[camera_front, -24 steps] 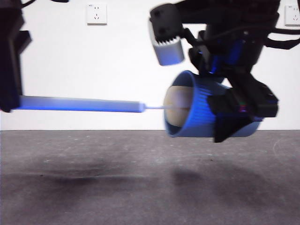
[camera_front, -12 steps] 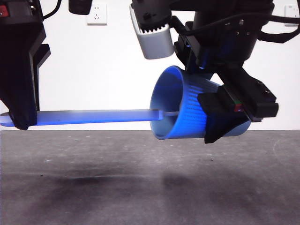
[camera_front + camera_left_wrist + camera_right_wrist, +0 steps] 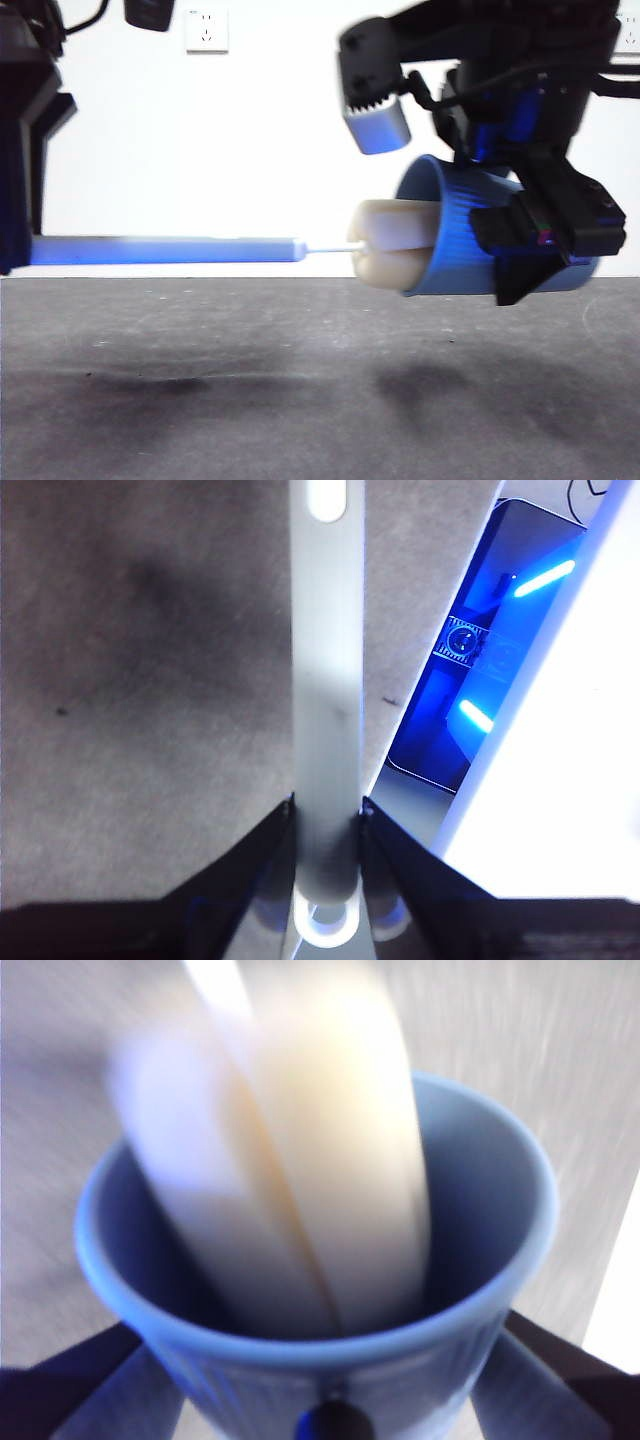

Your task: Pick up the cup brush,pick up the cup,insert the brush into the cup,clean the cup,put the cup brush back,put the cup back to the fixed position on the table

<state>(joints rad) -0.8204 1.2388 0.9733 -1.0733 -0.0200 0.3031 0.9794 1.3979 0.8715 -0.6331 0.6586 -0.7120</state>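
Both end effectors were at work above the counter (image 3: 300, 400). One, the left end effector (image 3: 327, 815), had its jaws clamped narrow on the grey handle of the single cup brush (image 3: 327, 680), holding it level over the counter's left side. The other, the right end effector (image 3: 545, 250), gripped the one blue cup (image 3: 455, 240) by its ribbed wall, tipped on its side with the mouth facing the brush, above the counter's right half and clear of the surface. In the right wrist view its jaws pressed both sides of the cup (image 3: 330, 1360). One cream sponge head (image 3: 395, 245) sat partly inside the cup's mouth, partly outside it; the right wrist view showed it blurred. Two wall sockets (image 3: 206, 28) appeared on the white wall behind, one of them cut off at the picture's edge. No writing could be read anywhere.
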